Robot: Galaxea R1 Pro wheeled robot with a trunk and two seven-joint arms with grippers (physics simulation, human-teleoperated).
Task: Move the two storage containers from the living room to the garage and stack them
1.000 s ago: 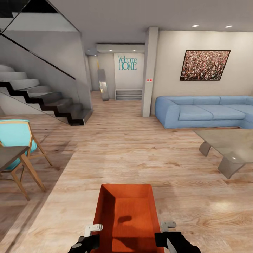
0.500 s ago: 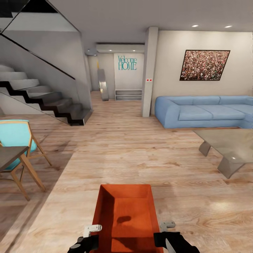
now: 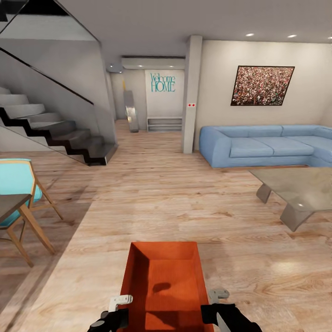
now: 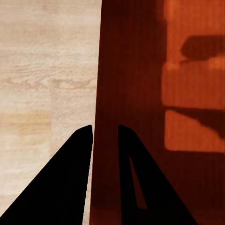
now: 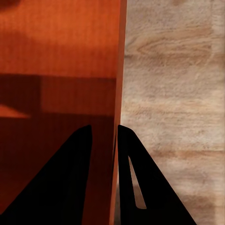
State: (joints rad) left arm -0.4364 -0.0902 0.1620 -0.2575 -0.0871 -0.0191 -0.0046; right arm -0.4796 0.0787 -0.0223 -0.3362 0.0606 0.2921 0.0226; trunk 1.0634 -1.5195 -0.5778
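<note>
While the storage container [image 3: 163,281] hung at six o'clock over the living room's plank floor [image 3: 184,203], left gripper [image 4: 105,133] and right gripper [image 5: 104,131] fingers pinched its side walls.

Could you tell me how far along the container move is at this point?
Done: one storage container is picked up. In hand: the left gripper and right gripper each clamp a side wall of it above the living room's wood floor. Left: reaching the garage, setting it down, then fetching and stacking the second.

A light wood plank floor [image 3: 175,203] bears the blue sofa [image 3: 263,147], glass coffee table [image 3: 295,189] and teal chair [image 3: 18,184].
</note>
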